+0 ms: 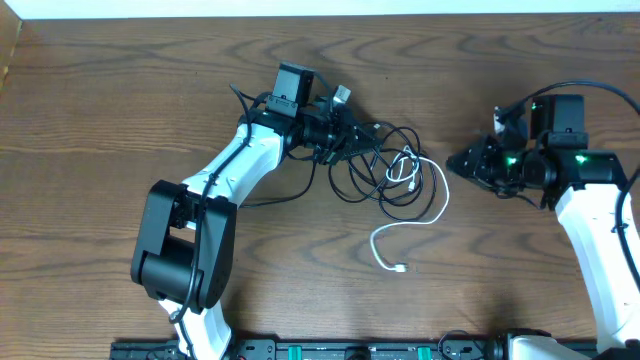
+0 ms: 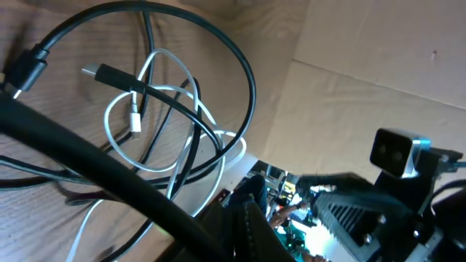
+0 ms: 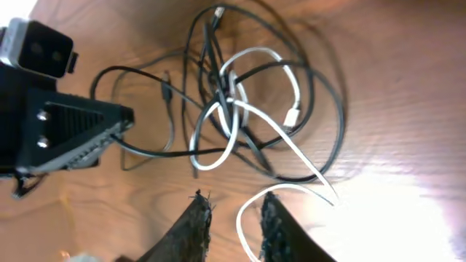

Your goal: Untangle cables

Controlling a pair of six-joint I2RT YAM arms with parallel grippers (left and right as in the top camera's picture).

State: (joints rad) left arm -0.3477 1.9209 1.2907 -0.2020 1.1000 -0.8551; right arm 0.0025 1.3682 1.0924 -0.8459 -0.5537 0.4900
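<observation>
Shut tight, the left jaws sit at the upper left edge of the tangle, at the end of the left arm [image 1: 235,165]. I cannot tell whether a cord is pinched between them. The right jaws stand slightly apart with nothing between them. They point left toward the tangle from just off its right edge, on the right arm [image 1: 590,200].

The black cables [image 1: 360,140] lie in overlapping loops near the middle of the wooden surface [image 1: 120,90]. The white cable [image 1: 444,198] bunches in a small coil inside the right part of those loops. It then sweeps out in a wide curve toward the front and ends in a small plug [image 1: 400,267] lying free on the wood.

In the left wrist view, white loops cross over and under black strands. A black plug end [image 2: 109,73] and a white plug end [image 2: 136,116] lie close together.
</observation>
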